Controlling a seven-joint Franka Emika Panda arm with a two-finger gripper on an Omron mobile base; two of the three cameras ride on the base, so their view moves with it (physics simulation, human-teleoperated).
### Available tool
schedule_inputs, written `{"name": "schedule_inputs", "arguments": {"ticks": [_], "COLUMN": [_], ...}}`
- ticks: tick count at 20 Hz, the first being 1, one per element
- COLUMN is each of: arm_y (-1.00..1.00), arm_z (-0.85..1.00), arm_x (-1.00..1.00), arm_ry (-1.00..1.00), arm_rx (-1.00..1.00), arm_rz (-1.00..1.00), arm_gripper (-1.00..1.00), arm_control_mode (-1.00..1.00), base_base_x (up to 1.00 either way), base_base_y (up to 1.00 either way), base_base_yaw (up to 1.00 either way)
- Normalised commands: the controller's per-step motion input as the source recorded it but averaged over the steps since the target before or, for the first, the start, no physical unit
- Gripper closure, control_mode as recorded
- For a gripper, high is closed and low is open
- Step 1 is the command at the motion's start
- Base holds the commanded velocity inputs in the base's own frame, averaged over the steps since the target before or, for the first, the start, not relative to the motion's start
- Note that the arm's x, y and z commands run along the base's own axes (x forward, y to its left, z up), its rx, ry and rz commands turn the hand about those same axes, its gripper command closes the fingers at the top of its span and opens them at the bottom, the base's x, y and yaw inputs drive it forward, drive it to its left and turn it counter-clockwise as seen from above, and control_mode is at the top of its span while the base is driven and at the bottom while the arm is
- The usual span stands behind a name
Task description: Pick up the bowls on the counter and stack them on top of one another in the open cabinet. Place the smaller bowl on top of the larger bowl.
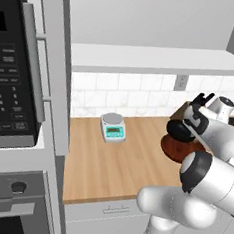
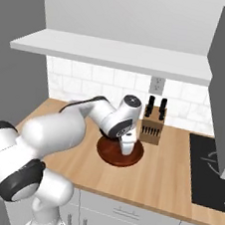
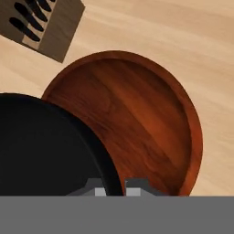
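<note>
The small black bowl (image 1: 179, 130) hangs just above the counter (image 1: 115, 164), and my gripper (image 3: 116, 188) is shut on its rim. In the hand view the black bowl (image 3: 45, 151) covers the lower left, its edge running between my two fingertips. Directly under it the wide reddish-brown bowl (image 3: 141, 114) rests on the wood, partly covered by the black one. From the right base the brown bowl (image 2: 110, 155) sits beneath my hand. The open cabinet's white ledge (image 1: 154, 59) runs above the backsplash, higher than the gripper (image 1: 187, 126).
A white-and-teal kitchen scale (image 1: 112, 127) stands at the counter's back left. A wooden knife block (image 2: 152, 127) is just behind the brown bowl. A black cooktop (image 2: 210, 167) lies at the right, and a black microwave (image 1: 12, 79) fills the far left.
</note>
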Motion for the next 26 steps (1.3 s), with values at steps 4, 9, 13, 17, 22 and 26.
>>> {"name": "schedule_inputs", "arguments": {"ticks": [4,9,13,17,22,26], "arm_y": [-0.12,-0.09,-0.08,0.00,-0.21,-0.76], "arm_z": [-0.37,-0.50,-0.21,0.00,0.36,0.31], "arm_x": [0.09,0.00,0.16,0.21,-0.05,-0.50], "arm_ry": [0.00,0.00,0.00,0.00,0.00,0.01], "arm_rx": [-0.09,-0.09,-0.01,0.00,0.06,0.03], "arm_rz": [-0.01,0.00,0.00,0.00,0.00,0.01], "arm_gripper": [1.00,1.00,-1.00,-1.00,-1.00,-1.00], "arm_control_mode": [-1.00,-1.00,-1.00,-1.00,-1.00,-1.00], "base_base_x": [0.00,0.00,0.00,0.00,0.00,0.00], "base_base_y": [0.00,0.00,0.00,0.00,0.00,0.00], "base_base_yaw": [0.00,0.00,0.00,0.00,0.00,0.00]}}
